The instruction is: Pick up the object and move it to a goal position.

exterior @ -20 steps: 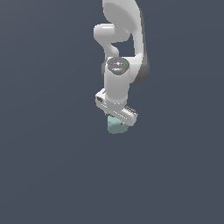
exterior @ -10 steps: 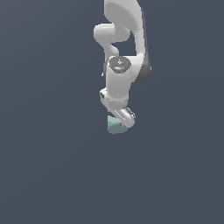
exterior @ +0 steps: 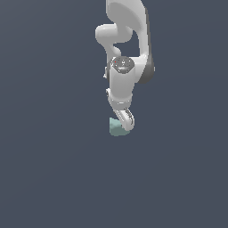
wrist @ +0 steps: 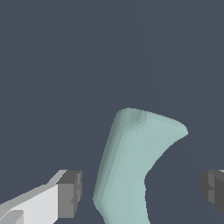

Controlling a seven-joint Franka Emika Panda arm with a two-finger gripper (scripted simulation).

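The object [exterior: 116,128] is a small pale teal blocky piece lying on the dark grey floor, partly covered by the white arm's hand in the exterior view. In the wrist view the object [wrist: 135,166] fills the space between the two fingers, with a gap on each side. My gripper [exterior: 123,121] sits low, directly over it, and is open; the gripper [wrist: 142,192] has one grey pad [wrist: 70,194] on one side of the piece and the other pad [wrist: 214,190] well clear on the other side. Neither pad touches the piece.
Plain dark grey ground surrounds the arm [exterior: 127,53] on all sides. No other objects, containers or goal marker show in either view.
The hand has rotated about its vertical axis over the last second, turning from broadside to nearly edge-on in the exterior view. The teal piece has stayed in place.
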